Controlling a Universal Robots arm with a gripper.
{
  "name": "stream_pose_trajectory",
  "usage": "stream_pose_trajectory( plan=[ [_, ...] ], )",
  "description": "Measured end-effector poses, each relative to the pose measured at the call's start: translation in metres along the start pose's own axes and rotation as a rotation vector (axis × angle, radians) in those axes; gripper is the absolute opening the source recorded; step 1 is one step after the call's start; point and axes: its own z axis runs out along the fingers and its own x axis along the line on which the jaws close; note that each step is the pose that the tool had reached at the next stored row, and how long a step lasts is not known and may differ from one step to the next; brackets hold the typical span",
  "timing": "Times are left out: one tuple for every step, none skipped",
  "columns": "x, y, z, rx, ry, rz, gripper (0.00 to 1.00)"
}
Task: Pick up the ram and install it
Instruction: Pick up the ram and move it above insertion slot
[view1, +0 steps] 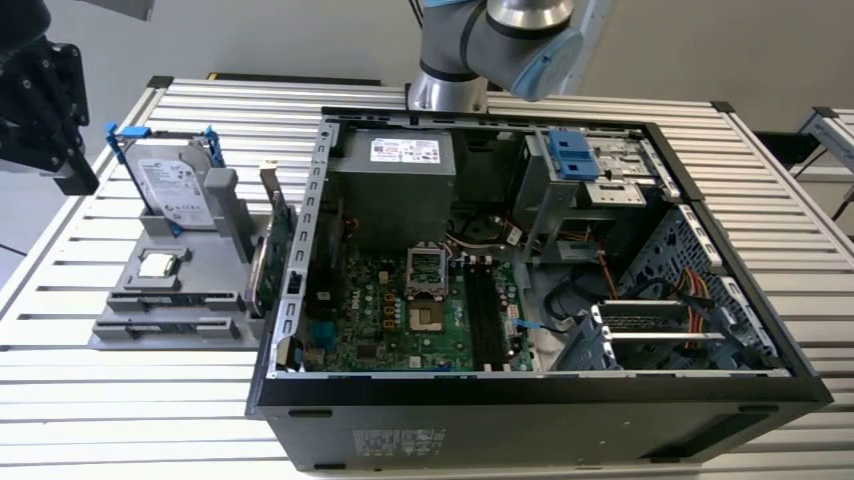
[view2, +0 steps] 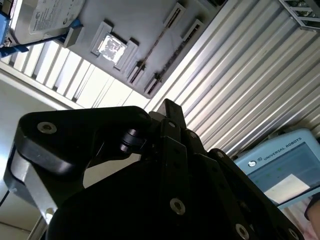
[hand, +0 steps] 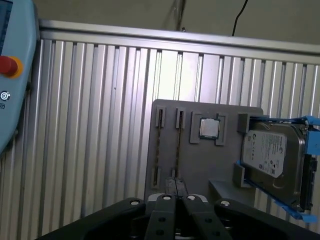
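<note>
Ribbed metal worktop (view1: 761, 190), open PC case (view1: 534, 388) centre frame. Gripper (hand: 175, 186) clenched on nothing visible, bottom centre of first wrist view. Ram (hand: 179, 142) apparently edge-up in grey fixture (hand: 200, 165).

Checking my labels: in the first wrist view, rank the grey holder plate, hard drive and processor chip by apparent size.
Largest: grey holder plate.
Then: hard drive.
Smallest: processor chip, clearly.
The gaps are wide; nearness changes nothing.
</note>
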Motion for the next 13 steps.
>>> stream_pose_trajectory(
  plan=[
    [0.0,0.0,0.0,0.0001,0.0001,0.0,0.0],
    [0.0,0.0,0.0,0.0004,0.0001,0.0,0.0],
    [0.0,0.0,0.0001,0.0007,0.0,0.0,0.0],
    [0.0,0.0,0.0,0.0009,0.0,0.0,0.0],
    [0.0,0.0,0.0,0.0012,0.0,0.0,0.0],
    [0.0,0.0,0.0,0.0014,0.0001,0.0,0.0],
    [0.0,0.0,0.0,0.0016,0.0001,0.0,0.0],
    [0.0,0.0,0.0,0.0017,0.0002,0.0,0.0],
    [0.0,0.0,0.0,0.0019,0.0002,0.0,0.0],
    [0.0,0.0,0.0,0.0022,0.0002,0.0,0.0],
    [0.0,0.0,0.0,0.0024,0.0002,0.0,1.0],
    [0.0,0.0,0.0,0.0026,0.0003,0.0,1.0],
    [0.0,0.0,0.0,0.0028,0.0002,0.0,1.0]
  ],
)
